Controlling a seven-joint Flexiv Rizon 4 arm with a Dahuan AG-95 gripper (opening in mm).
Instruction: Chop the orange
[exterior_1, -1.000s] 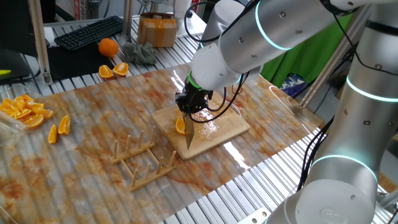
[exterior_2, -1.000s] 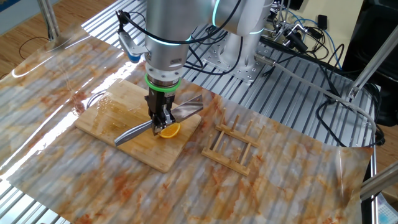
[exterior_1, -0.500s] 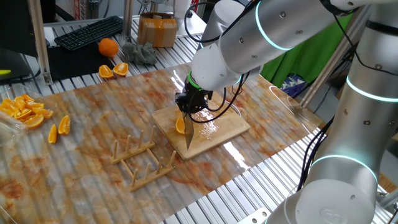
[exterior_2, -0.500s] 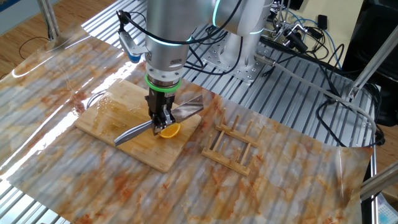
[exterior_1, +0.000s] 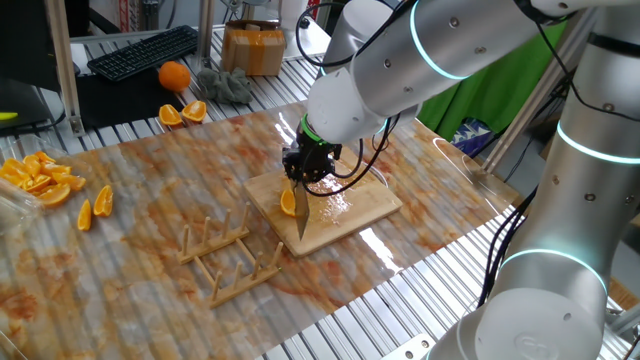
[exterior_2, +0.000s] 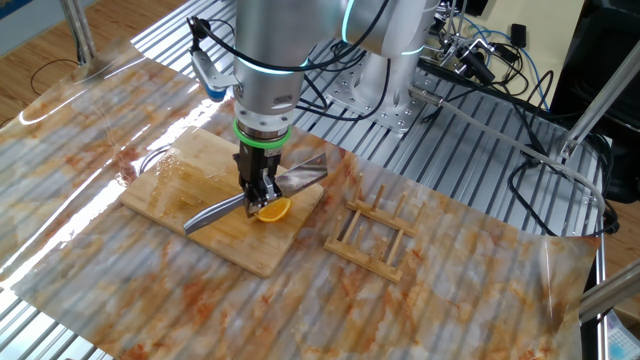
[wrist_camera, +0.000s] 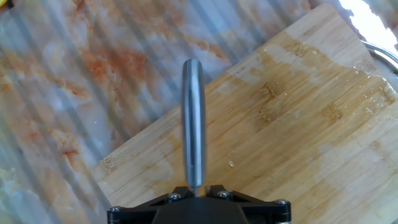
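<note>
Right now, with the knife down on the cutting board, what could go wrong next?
1. The gripper holds the knife low on the cutting board; if its hold loosens, the knife could tip or slide.
2. The orange piece sits loose beside the blade, so it may roll or skid instead of being cut.
3. The board looks wet, so it may slip.

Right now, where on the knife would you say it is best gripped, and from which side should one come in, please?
Take the knife by its rounded metal handle, coming straight down from above, jaws across the handle's width. It is held edge-down at the wooden board, its blade beside the orange, so only its top and sides are free. The gripper sits there already.
</note>
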